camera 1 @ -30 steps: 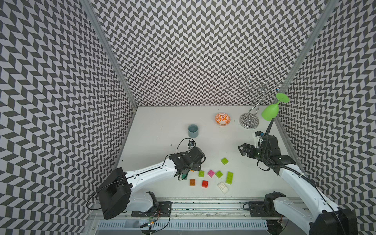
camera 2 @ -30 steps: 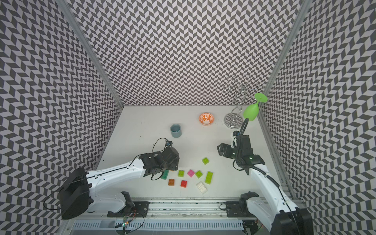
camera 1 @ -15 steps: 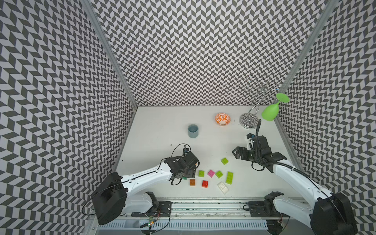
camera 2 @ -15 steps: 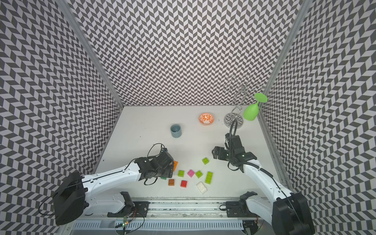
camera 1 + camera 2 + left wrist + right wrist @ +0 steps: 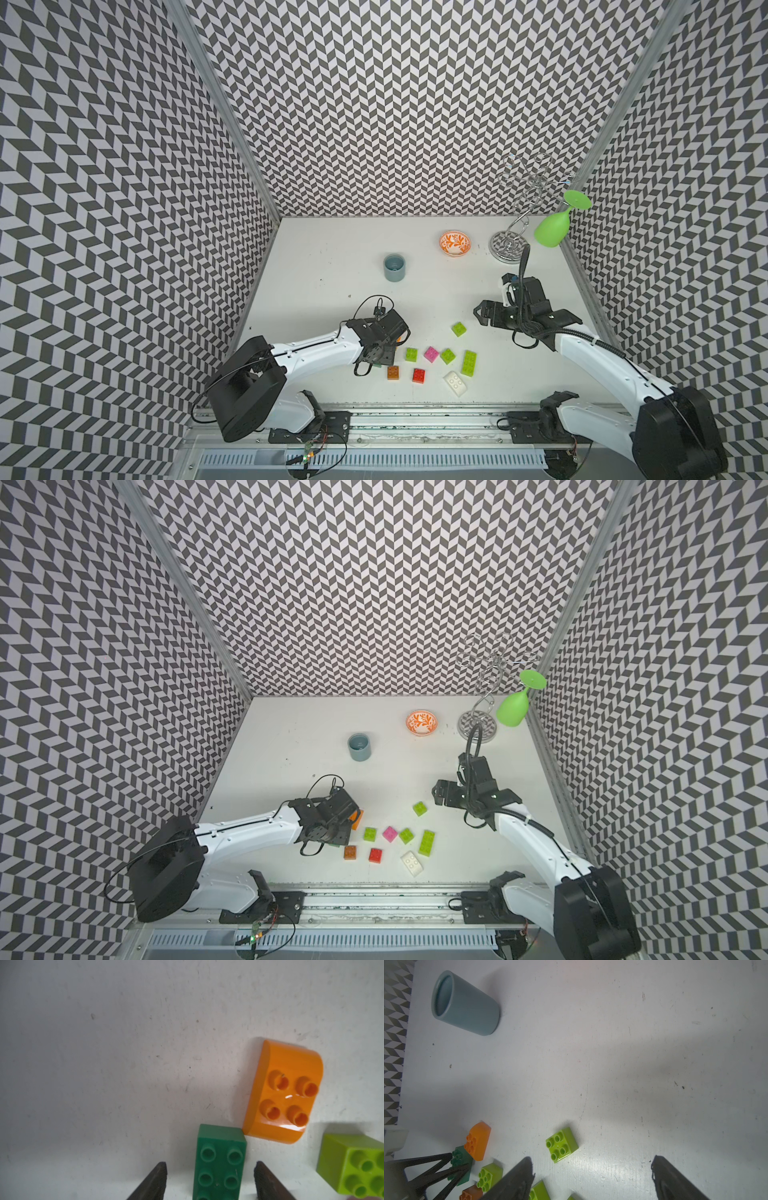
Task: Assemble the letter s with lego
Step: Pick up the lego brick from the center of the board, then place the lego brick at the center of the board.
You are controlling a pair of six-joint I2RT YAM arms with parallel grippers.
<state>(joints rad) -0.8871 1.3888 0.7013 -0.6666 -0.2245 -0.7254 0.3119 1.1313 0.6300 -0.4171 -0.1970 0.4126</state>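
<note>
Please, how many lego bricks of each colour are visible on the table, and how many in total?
Lime green bricks: 4
Dark green brick: 1
Orange brick: 1
Brown brick: 1
Red brick: 1
Pink brick: 1
White brick: 1
Total: 10

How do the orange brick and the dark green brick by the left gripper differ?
The orange brick has two rounded ends and four studs; the dark green brick is oblong, flat-topped, showing more studs. The dark green brick lies between the fingers of the open left gripper, untouched; the orange brick lies beyond their tips. Both sit studs-up on the table, almost corner to corner.
</note>
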